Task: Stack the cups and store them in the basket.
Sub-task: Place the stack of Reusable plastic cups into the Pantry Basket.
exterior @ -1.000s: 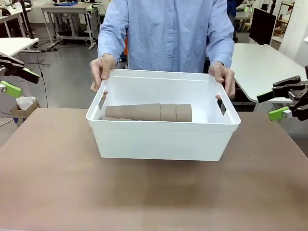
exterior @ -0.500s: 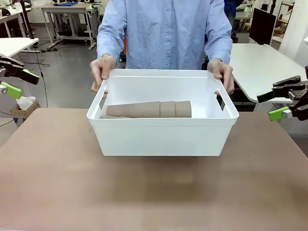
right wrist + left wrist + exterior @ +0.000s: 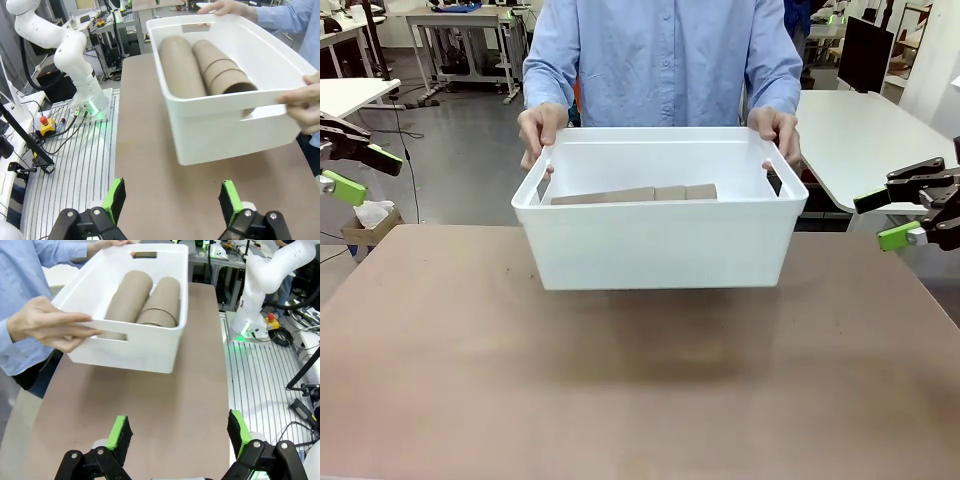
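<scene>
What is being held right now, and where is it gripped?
The person's hands hold the basket, cups inside, by its two end handles. Both grippers are open, holding nothing.

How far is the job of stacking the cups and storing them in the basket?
Done: the tan-brown cardboard-like cups lie nested inside the large white plastic basket. In hand: a person's hands hold the basket off the brown table. Both grippers, left and right, are open and apart. Nothing visibly left.
</scene>
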Tool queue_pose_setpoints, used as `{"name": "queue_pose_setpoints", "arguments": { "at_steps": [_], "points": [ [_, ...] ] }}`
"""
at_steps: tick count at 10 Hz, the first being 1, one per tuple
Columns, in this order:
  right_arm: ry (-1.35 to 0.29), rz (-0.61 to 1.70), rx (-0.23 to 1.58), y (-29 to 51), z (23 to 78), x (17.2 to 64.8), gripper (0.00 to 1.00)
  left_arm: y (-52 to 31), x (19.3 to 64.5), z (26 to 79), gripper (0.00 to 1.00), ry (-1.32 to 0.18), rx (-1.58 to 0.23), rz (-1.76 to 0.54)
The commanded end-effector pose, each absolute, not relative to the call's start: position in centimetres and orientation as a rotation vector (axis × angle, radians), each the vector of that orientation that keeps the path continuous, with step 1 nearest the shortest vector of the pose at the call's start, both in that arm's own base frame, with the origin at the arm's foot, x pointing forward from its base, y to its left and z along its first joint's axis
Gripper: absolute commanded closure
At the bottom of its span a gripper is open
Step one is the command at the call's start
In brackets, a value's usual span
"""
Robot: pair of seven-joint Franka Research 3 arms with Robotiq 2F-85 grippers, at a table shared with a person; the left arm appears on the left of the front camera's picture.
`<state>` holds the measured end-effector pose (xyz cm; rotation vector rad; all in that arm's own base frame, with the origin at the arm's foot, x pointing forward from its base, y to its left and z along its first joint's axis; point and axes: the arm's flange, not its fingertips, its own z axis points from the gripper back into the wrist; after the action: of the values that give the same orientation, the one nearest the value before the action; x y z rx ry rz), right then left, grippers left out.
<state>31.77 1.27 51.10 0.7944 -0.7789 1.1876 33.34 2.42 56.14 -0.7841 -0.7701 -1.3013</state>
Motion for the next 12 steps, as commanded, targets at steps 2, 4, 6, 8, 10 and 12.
{"name": "queue_pose_setpoints", "arguments": {
  "at_steps": [2, 4, 6, 8, 10, 12],
  "points": [
    [-0.796, 1.19, 0.807, 1.29, 51.32, 31.9, 0.0, 2.45, 33.3, 56.33, 0.0, -0.783, -0.797, -1.31],
    [-0.796, 1.19, 0.807, 1.29, 51.32, 31.9, 0.0, 2.45, 33.3, 56.33, 0.0, -0.783, -0.797, -1.31],
    [-0.796, 1.19, 0.807, 1.29, 51.32, 31.9, 0.0, 2.45, 33.3, 56.33, 0.0, -0.783, -0.797, -1.31],
    [-0.796, 1.19, 0.807, 1.29, 51.32, 31.9, 0.0, 2.45, 33.3, 56.33, 0.0, -0.783, -0.797, -1.31],
    [-0.796, 1.19, 0.807, 1.29, 51.32, 31.9, 0.0, 2.45, 33.3, 56.33, 0.0, -0.783, -0.797, -1.31],
    [-0.796, 1.19, 0.807, 1.29, 51.32, 31.9, 0.0, 2.45, 33.3, 56.33, 0.0, -0.783, -0.797, -1.31]
  ]
}}
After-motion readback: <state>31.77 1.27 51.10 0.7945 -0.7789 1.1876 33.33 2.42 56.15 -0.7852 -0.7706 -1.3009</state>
